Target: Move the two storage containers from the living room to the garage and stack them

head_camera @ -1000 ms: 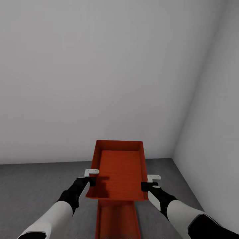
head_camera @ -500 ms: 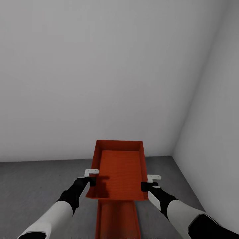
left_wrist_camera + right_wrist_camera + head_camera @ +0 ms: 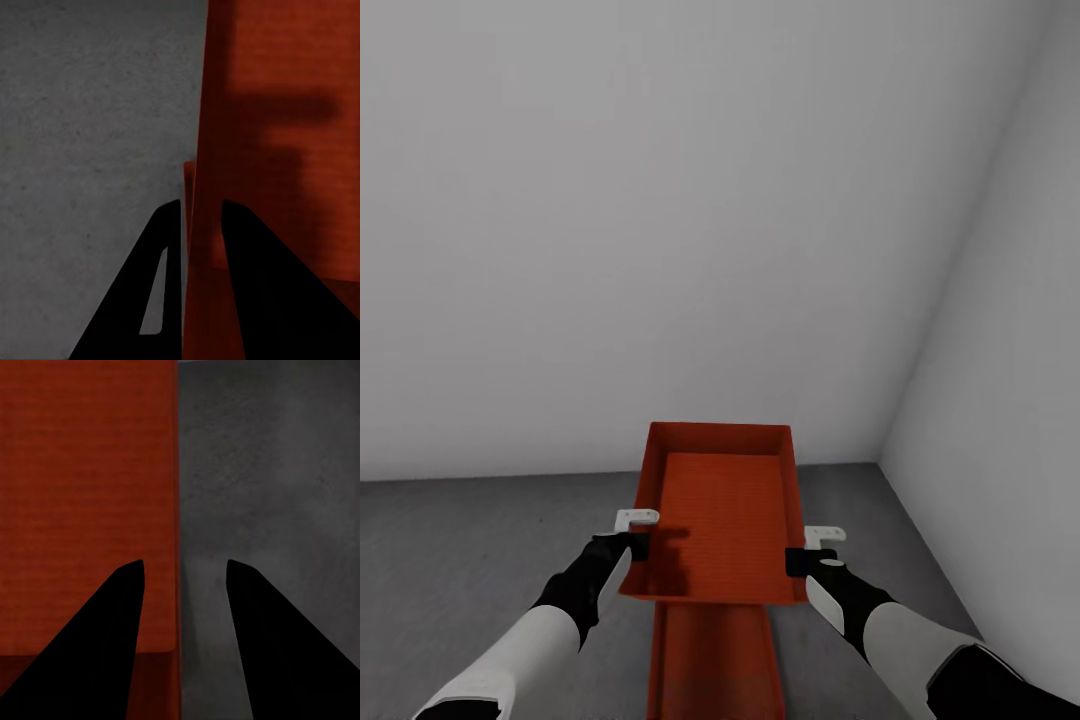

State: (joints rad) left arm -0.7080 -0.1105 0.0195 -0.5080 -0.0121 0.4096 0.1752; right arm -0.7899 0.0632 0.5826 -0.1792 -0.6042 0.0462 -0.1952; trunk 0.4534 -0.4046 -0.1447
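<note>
Two bins show in the head view: the upper bin is held in the air between both arms, and the lower bin lies on the floor directly beneath it, its far end hidden under the upper one. Both run lengthwise away from the robot, near the right wall and short of the far wall.

The left gripper is at the upper bin's left long wall, near its near end. In the left wrist view its fingers are narrowly set with the bin's wall pinched between them, one outside and one inside.

The right gripper is at the bin's right long wall. In the right wrist view its fingers stand wide apart astride the wall's edge, one over the bin's inside, one over the concrete, and neither visibly presses the wall.
</note>
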